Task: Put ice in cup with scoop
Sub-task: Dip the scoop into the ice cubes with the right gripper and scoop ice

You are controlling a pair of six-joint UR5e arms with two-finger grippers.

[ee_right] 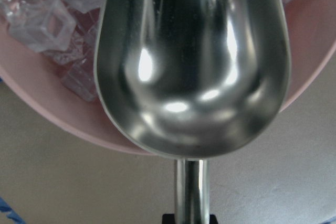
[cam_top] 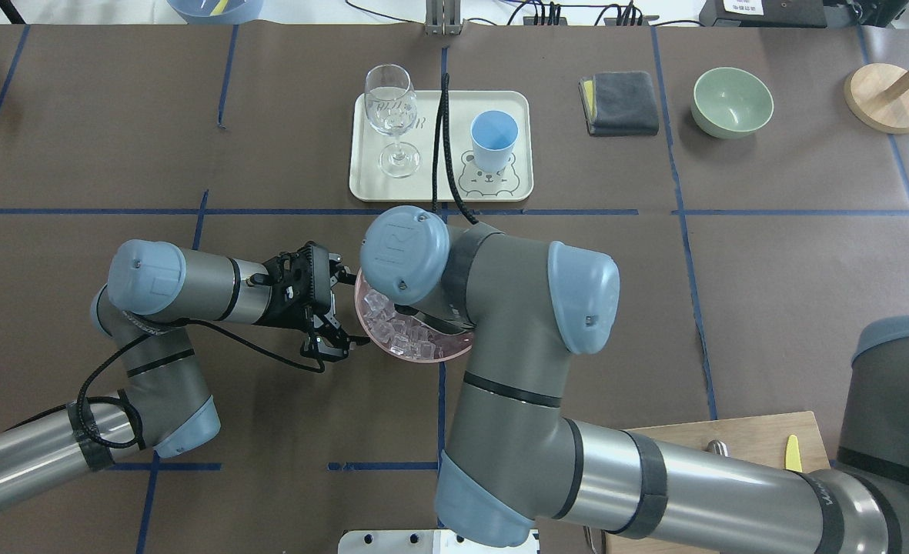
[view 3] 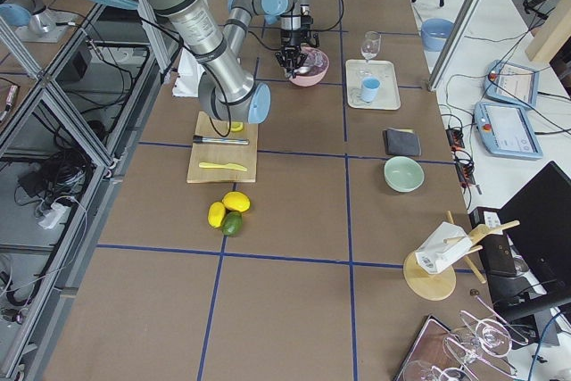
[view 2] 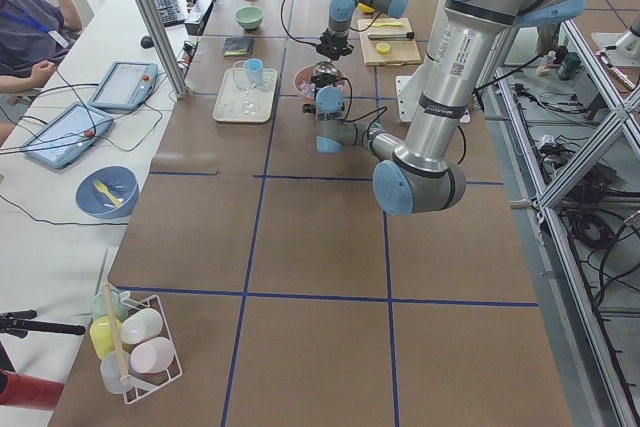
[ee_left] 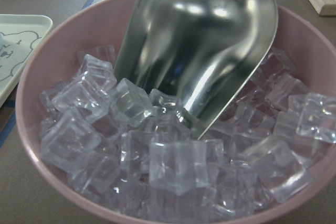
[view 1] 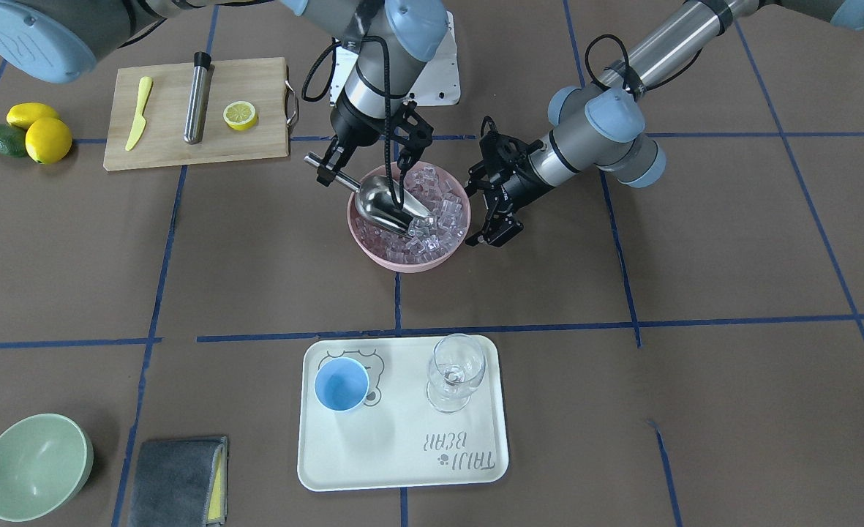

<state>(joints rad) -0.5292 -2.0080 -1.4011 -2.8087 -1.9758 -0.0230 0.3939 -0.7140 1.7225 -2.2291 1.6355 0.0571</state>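
The silver scoop (view 1: 384, 205) lies tilted in a pink bowl (view 1: 402, 265) heaped with clear ice cubes (view 1: 439, 212). Its trough looks empty and its lip is pushed into the ice, as the left wrist view (ee_left: 205, 51) and right wrist view (ee_right: 191, 66) show. My right gripper (view 1: 329, 167) is shut on the scoop's handle at the bowl's rim; my own arm hides it from overhead. My left gripper (view 1: 479, 214) is open, its fingers spread beside the bowl's other side (cam_top: 350, 308). The light-blue cup (view 1: 341, 386) stands empty on a cream tray (view 1: 402, 454).
A clear stemmed glass (view 1: 457, 373) stands on the tray beside the cup. A cutting board (view 1: 197, 113) holds a yellow knife, a steel cylinder and a lemon half. Lemons and an avocado (view 1: 29, 132), a green bowl (view 1: 33, 465) and a grey cloth (view 1: 179, 479) lie around.
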